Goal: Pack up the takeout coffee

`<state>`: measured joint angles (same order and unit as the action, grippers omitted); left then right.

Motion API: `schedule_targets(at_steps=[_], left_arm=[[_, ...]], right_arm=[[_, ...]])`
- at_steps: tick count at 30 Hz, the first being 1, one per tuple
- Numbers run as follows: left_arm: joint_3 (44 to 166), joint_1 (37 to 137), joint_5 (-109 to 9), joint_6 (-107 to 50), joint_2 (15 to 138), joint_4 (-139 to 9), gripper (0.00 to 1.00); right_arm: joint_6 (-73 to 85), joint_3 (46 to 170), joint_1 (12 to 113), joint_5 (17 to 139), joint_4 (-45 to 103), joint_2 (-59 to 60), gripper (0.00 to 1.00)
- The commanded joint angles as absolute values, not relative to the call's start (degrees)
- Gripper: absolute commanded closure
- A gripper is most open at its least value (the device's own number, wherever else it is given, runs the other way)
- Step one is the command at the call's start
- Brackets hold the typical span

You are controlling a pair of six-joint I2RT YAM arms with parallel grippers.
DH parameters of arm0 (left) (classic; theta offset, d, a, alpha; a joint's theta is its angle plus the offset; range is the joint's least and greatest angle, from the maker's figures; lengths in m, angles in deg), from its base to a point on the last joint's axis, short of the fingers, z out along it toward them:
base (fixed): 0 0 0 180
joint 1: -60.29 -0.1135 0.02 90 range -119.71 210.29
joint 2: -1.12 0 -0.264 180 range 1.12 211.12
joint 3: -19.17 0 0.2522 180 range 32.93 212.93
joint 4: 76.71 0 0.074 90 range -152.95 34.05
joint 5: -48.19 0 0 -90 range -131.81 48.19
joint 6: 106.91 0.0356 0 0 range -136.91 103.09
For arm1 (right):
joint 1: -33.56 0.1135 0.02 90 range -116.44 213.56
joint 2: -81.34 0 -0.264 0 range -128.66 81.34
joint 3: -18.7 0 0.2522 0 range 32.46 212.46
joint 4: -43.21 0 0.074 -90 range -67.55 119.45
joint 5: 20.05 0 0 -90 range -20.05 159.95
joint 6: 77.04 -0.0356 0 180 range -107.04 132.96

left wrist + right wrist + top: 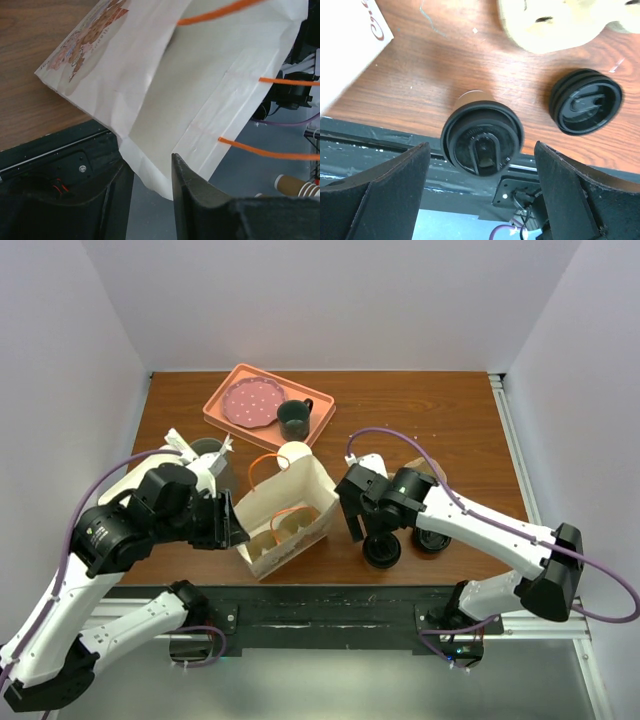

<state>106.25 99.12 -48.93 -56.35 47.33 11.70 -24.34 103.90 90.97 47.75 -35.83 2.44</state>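
The coffee [381,551] stands near the table's [450,430] front edge, right of the bag [165,90], below the right gripper's [481,150] wide-open, empty fingers, and, likely light and crushable, wants a gentle squeeze just under its lid, while the left gripper [149,167] gapes partly, holding nothing.

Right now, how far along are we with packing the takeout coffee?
Done: the paper bag stands open, its edge between the parted jaws of the left pincer. In hand: the right pincer is open, above the lidded takeout coffee on the table, not gripping it yet. Left: close on the cup, lift it and lower it into the bag.
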Motion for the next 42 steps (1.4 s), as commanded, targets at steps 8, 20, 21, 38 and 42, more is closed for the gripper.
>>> schedule_targets(at_steps=[8, 20, 21, 38, 42], left_arm=[[108.51, 99.31, -51.04, -53.39, 49.90, 4.91, 0.53], [106.23, 99.31, -59.83, -49.52, 50.34, -6.87, 0.50], [106.58, 99.40, -59.40, -49.43, 50.08, -6.70, 0.49], [121.32, 99.31, -50.19, -41.17, 56.04, -5.64, 0.42], [128.80, 99.31, -36.75, -35.91, 60.52, -7.05, 0.41]], right_arm=[[-33.00, 129.47, 90.34, 45.16, -45.70, 2.94, 0.19], [-45.83, 138.02, 90.78, 49.50, -34.36, -3.57, 0.28], [-46.45, 137.58, 90.78, 48.69, -34.80, -3.65, 0.29], [-44.53, 137.57, 90.69, 44.55, -36.65, -9.54, 0.67], [-28.59, 138.81, 90.34, 46.74, -31.91, -10.33, 0.76]])
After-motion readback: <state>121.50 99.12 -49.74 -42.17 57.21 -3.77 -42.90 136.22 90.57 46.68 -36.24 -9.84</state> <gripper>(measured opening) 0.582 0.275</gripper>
